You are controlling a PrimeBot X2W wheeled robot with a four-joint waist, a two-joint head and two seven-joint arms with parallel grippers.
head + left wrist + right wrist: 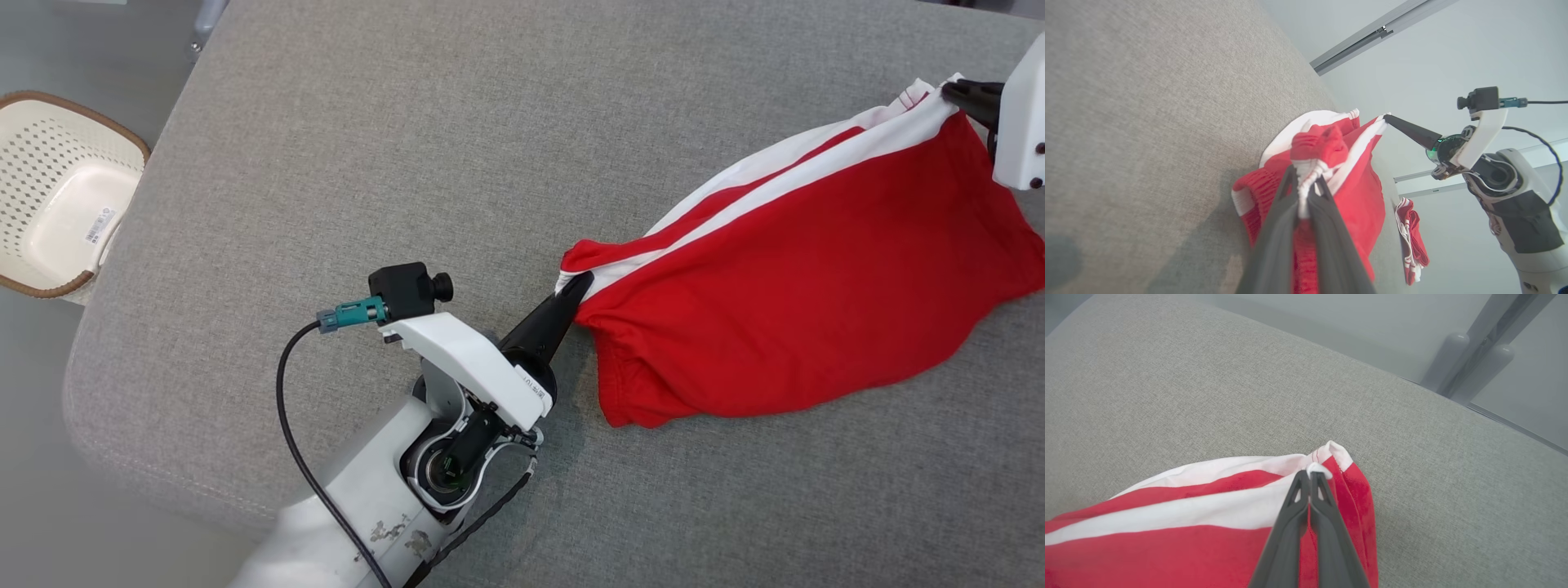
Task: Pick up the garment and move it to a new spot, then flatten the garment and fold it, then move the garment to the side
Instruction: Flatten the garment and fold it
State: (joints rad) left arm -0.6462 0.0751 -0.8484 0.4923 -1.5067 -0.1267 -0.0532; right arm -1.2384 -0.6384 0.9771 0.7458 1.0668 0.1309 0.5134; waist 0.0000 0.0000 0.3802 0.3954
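Grey woven cushion point(490, 122) with rounded corners. Beside its left edge, on the grey floor point(98, 41), stands a cream perforated basket point(49, 155) with a brown rim and a white label point(98, 226) inside. A separate red-and-white cloth point(1412, 241) lies on top, near the cushion's edge.

A grey woven-fabric worktop point(490, 147) with a rounded, padded corner spreads across the head view under soft, even light. To its left, a cream perforated basket point(57, 155) with a brown rim stands on the smooth grey floor point(106, 49). Beyond the far edge are pale grey metal posts point(1445, 359) and a long rail point(1380, 30).
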